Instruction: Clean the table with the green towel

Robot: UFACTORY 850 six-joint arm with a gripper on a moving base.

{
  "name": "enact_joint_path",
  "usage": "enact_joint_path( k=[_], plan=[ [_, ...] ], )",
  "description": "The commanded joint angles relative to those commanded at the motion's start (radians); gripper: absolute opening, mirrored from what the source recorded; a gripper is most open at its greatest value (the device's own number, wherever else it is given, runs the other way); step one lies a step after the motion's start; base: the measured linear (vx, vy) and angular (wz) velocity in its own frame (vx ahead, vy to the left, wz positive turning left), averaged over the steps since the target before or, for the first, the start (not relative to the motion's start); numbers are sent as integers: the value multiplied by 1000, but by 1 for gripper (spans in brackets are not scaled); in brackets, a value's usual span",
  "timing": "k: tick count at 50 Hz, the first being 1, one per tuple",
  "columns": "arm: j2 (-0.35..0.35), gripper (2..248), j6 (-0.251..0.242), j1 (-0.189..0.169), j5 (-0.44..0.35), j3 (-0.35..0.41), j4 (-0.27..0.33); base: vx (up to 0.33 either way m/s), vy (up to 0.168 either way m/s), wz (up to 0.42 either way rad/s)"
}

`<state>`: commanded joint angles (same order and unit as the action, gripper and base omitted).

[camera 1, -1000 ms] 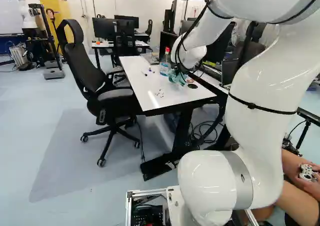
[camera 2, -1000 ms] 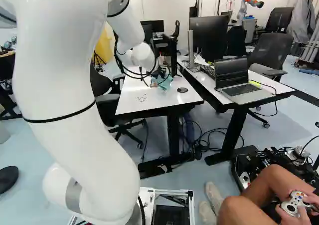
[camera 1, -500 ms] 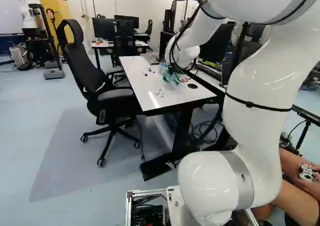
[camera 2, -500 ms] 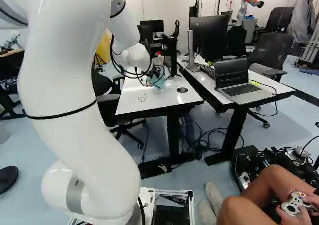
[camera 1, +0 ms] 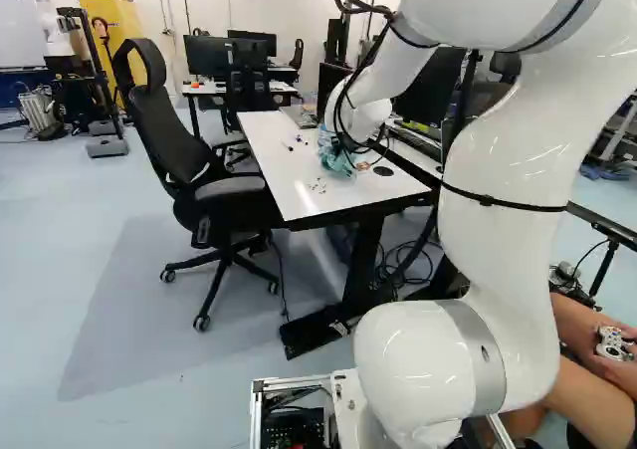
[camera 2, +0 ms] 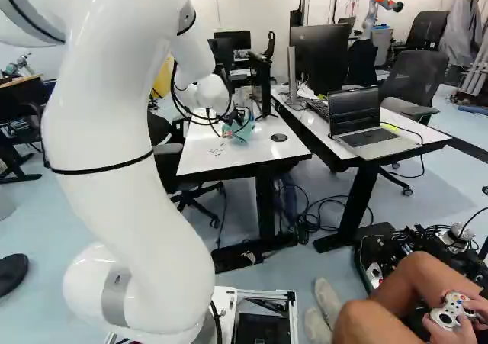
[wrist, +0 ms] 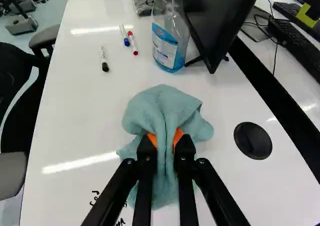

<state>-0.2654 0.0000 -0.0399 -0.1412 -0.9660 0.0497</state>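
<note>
from the left of the left base view, working across: black chair [camera 1: 149, 160] is standing along the table's long side. white table [camera 1: 282, 170] is stretching away from the base.

three markers [wrist: 104, 59] are lying on top, well apart from the towel, not in its way.

small dark marks [wrist: 95, 198] are showing toward the table's near end, beside the fingers on the chair side. the gripper is partly covering that patch, so there may be more under it. these are looking like the main job left; no wiped patch is standing out to prove progress.

green towel [wrist: 162, 103] is hanging bunched above the tabletop, just beside the marks. gripper [wrist: 165, 140] is pinching its middle, both orange pads [wrist: 179, 136] pressing in from opposite sides. so: cloth in hand, wiping at an early stage, by my reading.

blue-labelled bottle [wrist: 167, 45] is standing ahead of the towel, black monitor [wrist: 212, 20] just beside it. round black cable grommet is sitting flush beyond the towel, away from the chair.

next move is probably calling for low strokes toward the marks, keeping the folds flat and pressed down.
</note>
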Motion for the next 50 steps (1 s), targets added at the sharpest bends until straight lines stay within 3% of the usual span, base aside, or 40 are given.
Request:
enact_joint_path(
  k=[50],
  plan=[
    [-76,50,0,1,0,-14,0,0,0,0]
  ],
)
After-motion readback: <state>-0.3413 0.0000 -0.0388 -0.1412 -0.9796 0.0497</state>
